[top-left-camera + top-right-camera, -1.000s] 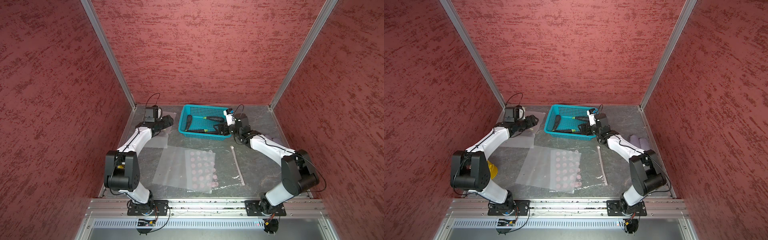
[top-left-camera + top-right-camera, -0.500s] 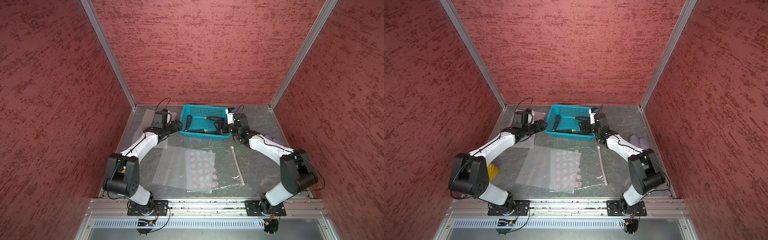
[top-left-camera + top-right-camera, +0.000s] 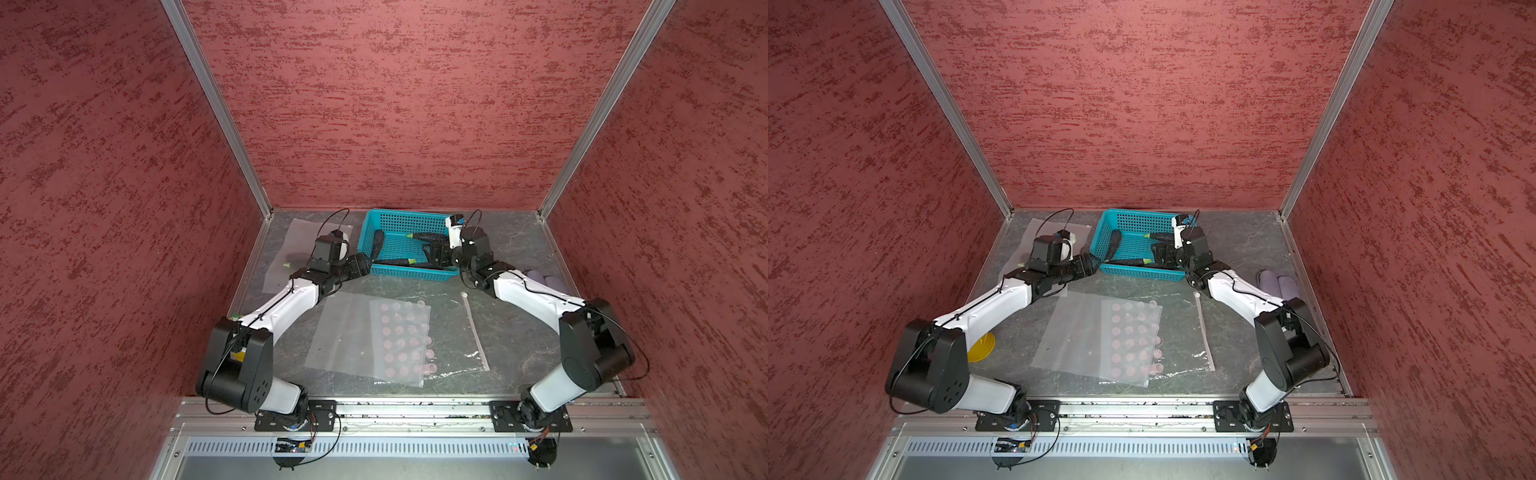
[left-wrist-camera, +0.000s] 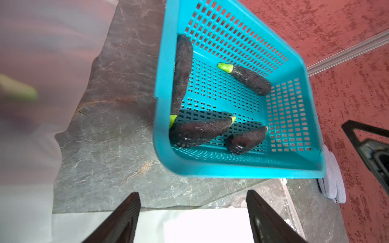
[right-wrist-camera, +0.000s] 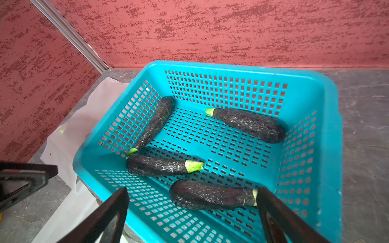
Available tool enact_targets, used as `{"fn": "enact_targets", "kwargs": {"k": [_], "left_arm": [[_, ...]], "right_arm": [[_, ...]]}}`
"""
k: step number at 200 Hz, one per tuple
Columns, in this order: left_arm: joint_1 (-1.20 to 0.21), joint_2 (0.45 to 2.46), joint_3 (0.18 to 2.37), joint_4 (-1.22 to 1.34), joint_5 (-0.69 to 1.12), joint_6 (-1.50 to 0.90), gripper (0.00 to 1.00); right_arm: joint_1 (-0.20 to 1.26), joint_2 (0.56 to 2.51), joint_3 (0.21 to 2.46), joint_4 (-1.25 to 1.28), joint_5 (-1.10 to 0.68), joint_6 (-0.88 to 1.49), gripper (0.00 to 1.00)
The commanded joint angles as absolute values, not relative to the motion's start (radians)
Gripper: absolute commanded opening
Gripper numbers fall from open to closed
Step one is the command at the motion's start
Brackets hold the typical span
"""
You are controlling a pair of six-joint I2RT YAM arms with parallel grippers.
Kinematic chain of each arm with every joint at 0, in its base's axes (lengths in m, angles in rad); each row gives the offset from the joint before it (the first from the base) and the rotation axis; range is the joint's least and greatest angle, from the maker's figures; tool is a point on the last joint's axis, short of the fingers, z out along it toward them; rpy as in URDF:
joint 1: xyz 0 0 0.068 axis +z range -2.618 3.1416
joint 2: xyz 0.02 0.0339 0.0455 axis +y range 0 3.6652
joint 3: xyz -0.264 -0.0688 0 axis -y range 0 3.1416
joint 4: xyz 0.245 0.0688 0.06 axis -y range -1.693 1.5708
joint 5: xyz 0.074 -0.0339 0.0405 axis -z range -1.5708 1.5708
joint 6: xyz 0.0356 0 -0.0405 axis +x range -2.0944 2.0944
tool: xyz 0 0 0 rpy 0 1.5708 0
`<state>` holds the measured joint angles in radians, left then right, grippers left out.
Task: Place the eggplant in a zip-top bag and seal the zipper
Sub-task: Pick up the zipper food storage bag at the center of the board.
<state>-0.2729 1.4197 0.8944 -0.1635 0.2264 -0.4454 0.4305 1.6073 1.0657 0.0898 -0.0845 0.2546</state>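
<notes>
Room: red textured walls on three sides, with a grey stone desk below.
Basket: the teal basket sits at upper centre in both top views. Four eggplants lie loose inside it.
Left arm, change: a second ago it reached toward the frosted bag at upper left. It has since swung across, and the left end effector now sits just off the basket's near left corner.
Right arm, change: it has stayed over the basket's right side, and the right end effector has eased a little wider.
Left end effector, state: the jaws are wide and empty, above bare desk and a bag edge.
Right end effector, state: the jaws are wide, set either side of the nearest eggplant and not closed on it. I cannot tell whether the pads touch it.
Eggplant, place: it is still in the basket, lying along the front wall.
Bag: the flat bag lies mid-frame on the desk. It looks empty, with pink dots across its right half and a zipper strip just to the right.
Frosted bag, contents: I see a dark shape with a green tip inside, and it looks like an eggplant.
Meaning: I judge this to be the start of a pick. My right arm is lined up to close on the eggplant, and my left has come in to help or to tend the bag. Bagging and sealing are not yet begun.
Risk: the eggplant lies close to the basket wall, so I judge a jaw could catch the mesh.
</notes>
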Motion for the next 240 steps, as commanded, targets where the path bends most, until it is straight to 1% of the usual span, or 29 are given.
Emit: {"fn": "enact_targets", "kwargs": {"k": [1, 37, 89, 117, 146, 193, 240], "left_arm": [[-0.284, 1.385, 0.869, -0.153, 0.193, -0.471, 0.81], [-0.286, 1.377, 0.871, -0.172, 0.206, -0.467, 0.81], [-0.343, 1.367, 0.870, -0.230, 0.298, -0.480, 0.80], [-0.438, 1.382, 0.859, -0.281, 0.316, -0.485, 0.80], [-0.537, 1.410, 0.861, -0.324, 0.334, -0.502, 0.80], [-0.708, 1.473, 0.859, -0.367, 0.336, -0.536, 0.83], [-0.842, 1.578, 0.913, -0.439, 0.281, -0.554, 0.84]], "right_arm": [[0.436, 1.621, 1.142, 0.067, -0.099, 0.243, 0.95], [0.442, 1.665, 1.198, 0.003, -0.105, 0.240, 0.95], [0.480, 1.549, 1.135, -0.057, -0.047, 0.281, 0.94], [0.479, 1.479, 1.077, -0.090, -0.042, 0.315, 0.94], [0.480, 1.416, 0.989, -0.073, -0.036, 0.357, 0.94], [0.479, 1.398, 0.895, -0.023, -0.043, 0.362, 0.94], [0.480, 1.362, 0.774, 0.075, -0.065, 0.380, 0.94]]}}
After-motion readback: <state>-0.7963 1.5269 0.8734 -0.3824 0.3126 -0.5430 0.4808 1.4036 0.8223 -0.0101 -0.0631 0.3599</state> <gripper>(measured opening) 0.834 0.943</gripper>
